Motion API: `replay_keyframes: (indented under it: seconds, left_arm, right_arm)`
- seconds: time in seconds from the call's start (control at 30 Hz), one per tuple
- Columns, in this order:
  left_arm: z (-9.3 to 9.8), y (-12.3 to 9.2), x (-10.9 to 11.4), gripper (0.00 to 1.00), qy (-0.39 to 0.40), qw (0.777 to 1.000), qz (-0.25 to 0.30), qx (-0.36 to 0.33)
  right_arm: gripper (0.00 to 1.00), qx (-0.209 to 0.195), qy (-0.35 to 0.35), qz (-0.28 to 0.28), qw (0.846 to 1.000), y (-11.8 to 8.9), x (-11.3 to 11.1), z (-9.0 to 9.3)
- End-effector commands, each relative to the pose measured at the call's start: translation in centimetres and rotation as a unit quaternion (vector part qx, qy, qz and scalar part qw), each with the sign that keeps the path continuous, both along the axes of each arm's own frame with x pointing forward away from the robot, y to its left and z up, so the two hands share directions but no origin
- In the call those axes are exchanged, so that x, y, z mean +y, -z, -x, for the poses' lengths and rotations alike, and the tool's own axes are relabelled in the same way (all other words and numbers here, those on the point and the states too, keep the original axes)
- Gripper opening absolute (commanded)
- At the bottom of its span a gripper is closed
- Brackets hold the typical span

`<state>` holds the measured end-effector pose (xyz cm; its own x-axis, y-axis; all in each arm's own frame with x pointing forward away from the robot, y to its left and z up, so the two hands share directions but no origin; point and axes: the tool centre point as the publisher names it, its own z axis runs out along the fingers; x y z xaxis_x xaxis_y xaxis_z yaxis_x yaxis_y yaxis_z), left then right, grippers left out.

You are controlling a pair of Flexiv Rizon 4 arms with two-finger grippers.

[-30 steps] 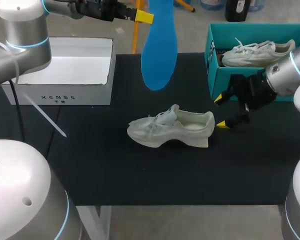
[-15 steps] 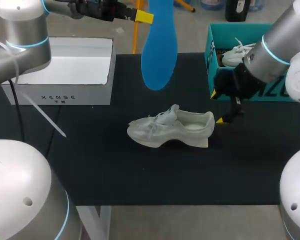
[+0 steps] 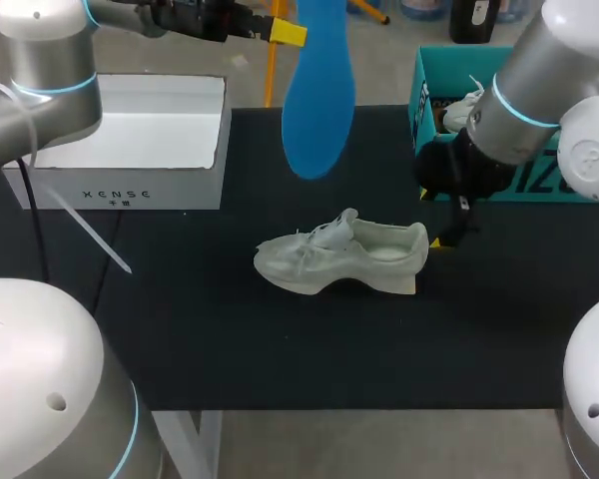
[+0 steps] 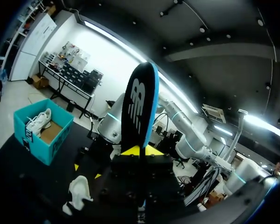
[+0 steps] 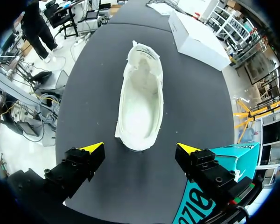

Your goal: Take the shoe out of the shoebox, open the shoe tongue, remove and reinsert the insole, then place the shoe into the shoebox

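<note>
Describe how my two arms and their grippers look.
Both the left arm and the right arm are rounded silver-white links with glowing light-blue rings at the joints. A black cable runs beside the left one. The left gripper and right gripper have black blocky bodies ending in bright yellow wedge tips.

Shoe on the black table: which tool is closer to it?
Right. The right tool is just behind the shoe; the left tool holds the blue insole high above.

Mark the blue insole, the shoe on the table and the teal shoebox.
blue insole (image 3: 317, 110), head view, middle of its blue face.
shoe (image 5: 141, 102), right wrist view, inside of its open top.
teal shoebox (image 3: 425, 75), head view, end wall nearest the shoe.
</note>
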<state>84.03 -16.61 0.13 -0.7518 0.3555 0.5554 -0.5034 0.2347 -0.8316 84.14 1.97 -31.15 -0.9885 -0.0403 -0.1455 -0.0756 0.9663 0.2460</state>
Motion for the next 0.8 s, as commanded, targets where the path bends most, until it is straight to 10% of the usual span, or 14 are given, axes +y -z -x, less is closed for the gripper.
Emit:
replay_keyframes:
  seconds: [0.03, 0.47, 0.8]
  left_arm:
    - [1.2, -1.4, 0.1, 0.00, -0.006, 1.000, 0.002, -0.005]
    - [1.5, -1.4, 0.5, 0.00, -0.008, 1.000, -0.018, -0.006]
    - [1.5, -1.4, 0.5, 0.00, -0.008, 1.000, -0.018, -0.006]
  right_arm:
    - [1.00, -0.001, 0.001, 0.007, 1.000, 0.0, 0.2, 0.0]
    - [1.00, -0.001, 0.001, 0.007, 1.000, 0.0, 0.2, 0.0]
    - [1.00, -0.004, 0.015, 0.014, 1.000, 0.5, 4.7, -2.5]
